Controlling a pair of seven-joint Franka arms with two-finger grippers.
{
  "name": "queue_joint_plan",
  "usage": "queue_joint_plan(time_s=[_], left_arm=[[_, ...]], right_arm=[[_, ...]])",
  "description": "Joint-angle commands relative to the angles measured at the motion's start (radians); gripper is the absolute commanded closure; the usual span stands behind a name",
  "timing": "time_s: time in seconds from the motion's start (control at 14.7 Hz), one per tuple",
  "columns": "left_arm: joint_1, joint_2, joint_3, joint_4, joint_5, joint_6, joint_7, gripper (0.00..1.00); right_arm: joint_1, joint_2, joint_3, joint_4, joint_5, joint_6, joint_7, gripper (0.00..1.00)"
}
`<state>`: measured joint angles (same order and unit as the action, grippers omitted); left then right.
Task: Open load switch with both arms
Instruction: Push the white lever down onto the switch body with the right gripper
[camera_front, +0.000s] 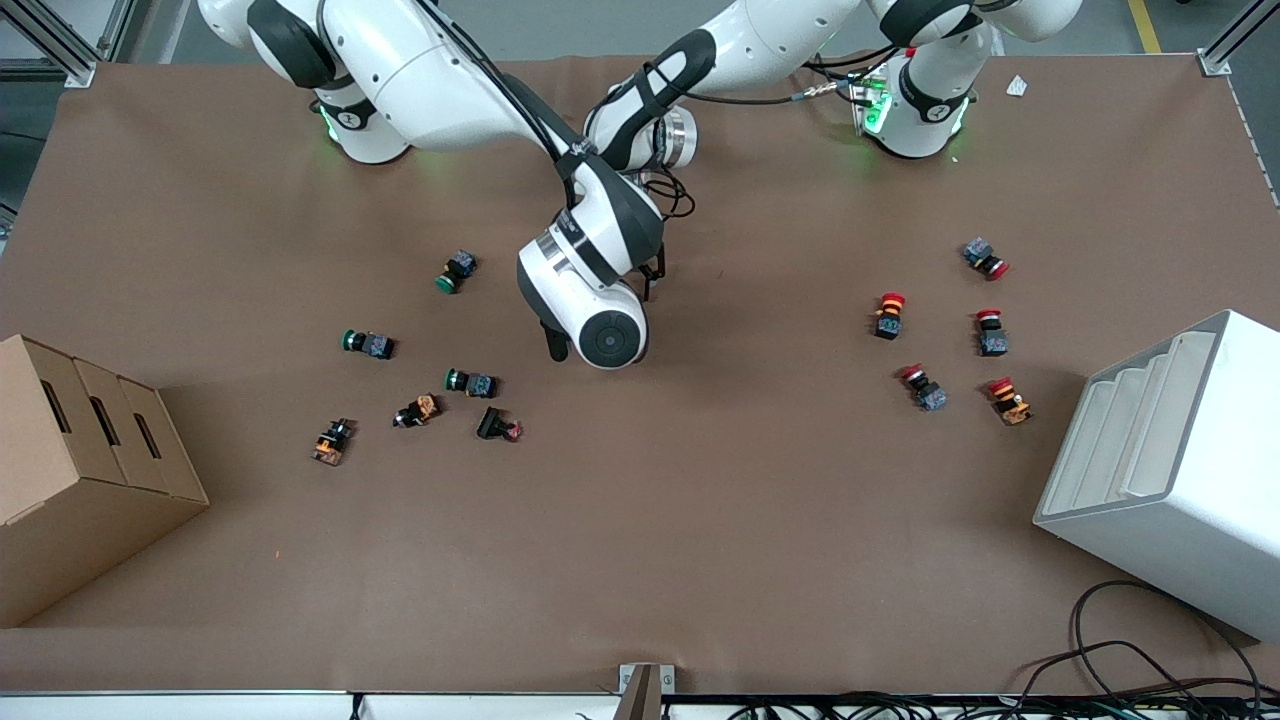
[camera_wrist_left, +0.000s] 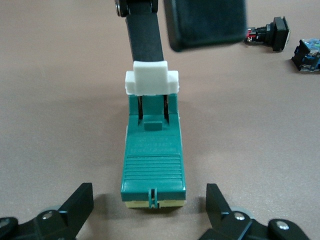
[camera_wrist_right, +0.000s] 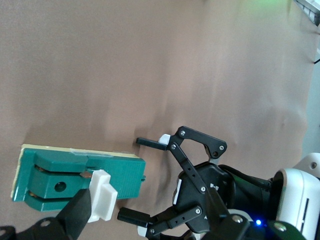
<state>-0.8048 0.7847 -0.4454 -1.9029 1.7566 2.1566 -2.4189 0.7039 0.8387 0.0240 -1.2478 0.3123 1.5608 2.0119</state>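
Green load switch (camera_wrist_left: 152, 165) hidden in front view under arms; right end effector (camera_wrist_left: 148, 75) open above the surface; left end effector (camera_wrist_right: 150, 180) spread apart; push buttons (camera_front: 470, 381) nearby on surface (camera_front: 700, 520).

You see a brown table (camera_front: 700, 540) carrying scattered push buttons (camera_front: 470, 381), the load switch (camera_wrist_left: 152, 160), a cardboard box (camera_front: 70, 480) and a white bin (camera_front: 1170, 470).

Cardboard box (camera_front: 80, 470), white bin (camera_front: 1170, 470), scattered push buttons (camera_front: 470, 382)
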Motion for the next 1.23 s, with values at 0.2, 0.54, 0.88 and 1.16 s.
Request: queue_joint_plan(time_s=[0.2, 0.54, 0.88, 1.16], left_arm=[[-0.010, 0.019, 0.007, -0.001, 0.018, -0.006, -0.026, 0.01], [-0.010, 0.021, 0.008, -0.001, 0.018, -0.006, -0.025, 0.01], [-0.011, 0.019, 0.008, -0.001, 0.020, -0.006, -0.020, 0.01], [-0.010, 0.018, 0.007, -0.001, 0.018, -0.006, -0.019, 0.01]], right_arm=[[0.019, -0.006, 0.007, -0.033, 0.018, -0.007, 0.004, 0.00], [0.031, -0.006, 0.007, -0.058, 0.016, -0.002, -0.001, 0.00], [0.039, -0.003, 0.007, -0.073, 0.013, 0.007, -0.002, 0.00], [0.045, -0.001, 0.007, -0.082, 0.013, 0.025, -0.002, 0.00]])
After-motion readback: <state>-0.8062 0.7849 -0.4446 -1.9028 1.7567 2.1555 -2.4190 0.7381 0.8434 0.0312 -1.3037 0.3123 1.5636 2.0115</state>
